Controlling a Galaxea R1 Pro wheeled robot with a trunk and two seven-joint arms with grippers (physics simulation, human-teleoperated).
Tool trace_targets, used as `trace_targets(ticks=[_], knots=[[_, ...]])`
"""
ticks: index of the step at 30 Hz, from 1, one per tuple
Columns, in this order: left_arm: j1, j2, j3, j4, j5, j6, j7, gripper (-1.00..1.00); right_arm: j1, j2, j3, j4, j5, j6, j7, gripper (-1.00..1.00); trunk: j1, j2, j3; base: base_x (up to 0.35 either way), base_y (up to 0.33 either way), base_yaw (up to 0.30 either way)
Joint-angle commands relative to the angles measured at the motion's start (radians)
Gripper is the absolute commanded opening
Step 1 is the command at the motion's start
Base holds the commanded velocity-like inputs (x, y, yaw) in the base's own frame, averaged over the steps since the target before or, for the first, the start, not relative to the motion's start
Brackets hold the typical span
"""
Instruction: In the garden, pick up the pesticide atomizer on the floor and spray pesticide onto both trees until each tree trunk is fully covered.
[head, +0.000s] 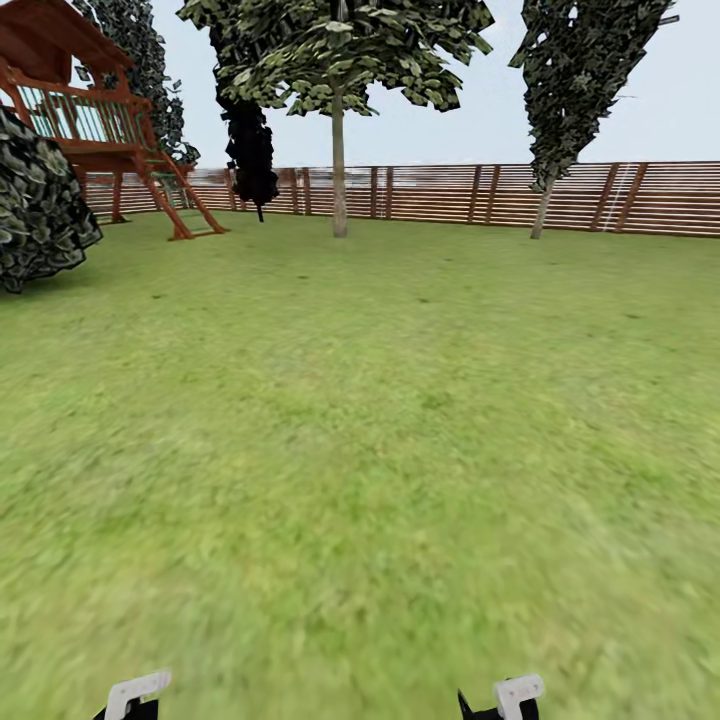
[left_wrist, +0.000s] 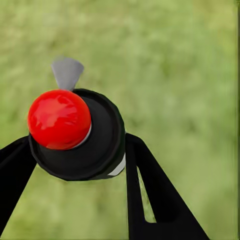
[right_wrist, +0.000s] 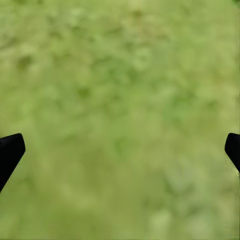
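Left pincer (left_wrist: 75, 165): black fingers (left_wrist: 160, 195) clamped on either side of the atomizer (left_wrist: 80, 137), a round black bottle seen from above, with a glossy red knob (left_wrist: 59, 119) on top and a grey nozzle (left_wrist: 67, 72) sticking out past it. What the bottle holds cannot be told; its body is opaque. A white strip of label shows at its lower edge, against one finger. Blurred grass (left_wrist: 190, 75) lies beyond it.

Right pincer (right_wrist: 120, 150): fingers spread wide apart, just the black tips at either edge of the right wrist view, nothing between them. Mottled grass (right_wrist: 120, 90) lies past them.

Head view: white and black parts of both arms at the near edge, left (head: 135, 695) and right (head: 510, 697). Lawn (head: 380, 420) stretches well ahead of the pincers.

Far ahead of both pincers, near the fence (head: 440, 195): one tree (head: 339, 160) with a pale straight trunk and grey-green leaves, roughly straight ahead; a second tree (head: 545, 200) with a slimmer, tilted pale trunk and dark foliage, ahead of the right pincer.

A black conifer (head: 250, 150) stands just beside the first tree. A red-brown play tower (head: 90, 110) with ladder stands far ahead of the left pincer, and a dark leafy bush (head: 40, 200) nearer on that side.

No specks of pesticide can be made out on either trunk at this range.
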Motion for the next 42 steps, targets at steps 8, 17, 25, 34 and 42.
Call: trace_targets(ticks=[8, 17, 25, 34, 42], knots=[[0.000, 0.000, 0.000, 0.000, -0.001, -0.001, -0.007, -1.00, 0.000, 0.000, 0.000, 0.000, 0.000, 0.000, 0.000, 1.00, 0.000, 0.000, 0.000, 0.339, 0.000, 0.000], [0.000, -0.001, -0.001, 0.000, -0.002, -0.001, -0.007, -1.00, 0.000, 0.000, 0.000, 0.000, 0.000, 0.000, 0.000, 1.00, 0.000, 0.000, 0.000, 0.339, 0.000, 0.000], [0.000, -0.002, 0.000, 0.000, -0.001, 0.000, -0.007, -1.00, 0.000, 0.000, 0.000, 0.000, 0.000, 0.000, 0.000, 1.00, 0.000, 0.000, 0.000, 0.339, 0.000, 0.000], [0.000, -0.002, 0.000, 0.000, -0.001, 0.000, -0.007, -1.00, 0.000, 0.000, 0.000, 0.000, 0.000, 0.000, 0.000, 1.00, 0.000, 0.000, 0.000, 0.339, 0.000, 0.000], [0.000, -0.003, -0.001, 0.000, -0.003, 0.000, -0.006, -1.00, 0.000, 0.000, 0.000, 0.000, 0.000, 0.000, 0.000, 1.00, 0.000, 0.000, 0.000, 0.339, 0.000, 0.000]])
